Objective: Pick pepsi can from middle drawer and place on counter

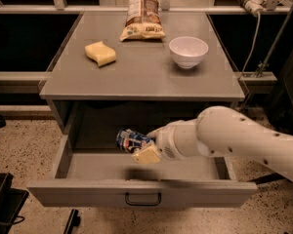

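The pepsi can (130, 140), dark blue with white and red marks, lies on its side in my gripper (142, 147), lifted above the floor of the open middle drawer (141, 191). My gripper is shut on the can, with one cream fingertip (146, 155) under it. The white arm (234, 138) reaches in from the right. The drawer's dark bail handle (143, 199) is at the centre of its front panel. The grey counter (141, 72) is above the drawer.
On the counter are a yellow sponge (100, 53), a brown-and-white snack bag (142, 16) and a white bowl (188, 51). A cable and pole (256, 33) stand at the right. Speckled floor (19, 145) lies at the left, with a dark object (2, 204) at the lower left.
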You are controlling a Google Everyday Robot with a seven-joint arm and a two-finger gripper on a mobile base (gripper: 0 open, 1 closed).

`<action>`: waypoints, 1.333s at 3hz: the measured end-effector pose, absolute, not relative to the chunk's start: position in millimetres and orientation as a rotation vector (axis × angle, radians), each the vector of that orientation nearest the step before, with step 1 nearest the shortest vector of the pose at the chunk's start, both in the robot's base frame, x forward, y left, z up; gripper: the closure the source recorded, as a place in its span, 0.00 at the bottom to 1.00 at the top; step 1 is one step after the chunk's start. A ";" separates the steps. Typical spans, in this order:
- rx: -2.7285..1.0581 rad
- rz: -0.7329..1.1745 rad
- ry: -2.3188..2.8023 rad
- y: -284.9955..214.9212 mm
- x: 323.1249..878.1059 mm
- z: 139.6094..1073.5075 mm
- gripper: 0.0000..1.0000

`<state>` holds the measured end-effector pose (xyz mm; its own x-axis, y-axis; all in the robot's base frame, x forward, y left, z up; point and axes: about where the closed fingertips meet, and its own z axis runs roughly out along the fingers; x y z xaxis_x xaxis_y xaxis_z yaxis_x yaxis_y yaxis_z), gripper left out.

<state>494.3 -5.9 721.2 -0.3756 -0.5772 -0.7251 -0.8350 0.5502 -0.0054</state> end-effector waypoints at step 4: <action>-1.248 0.499 1.938 -46.6 474.5 813.8 1.00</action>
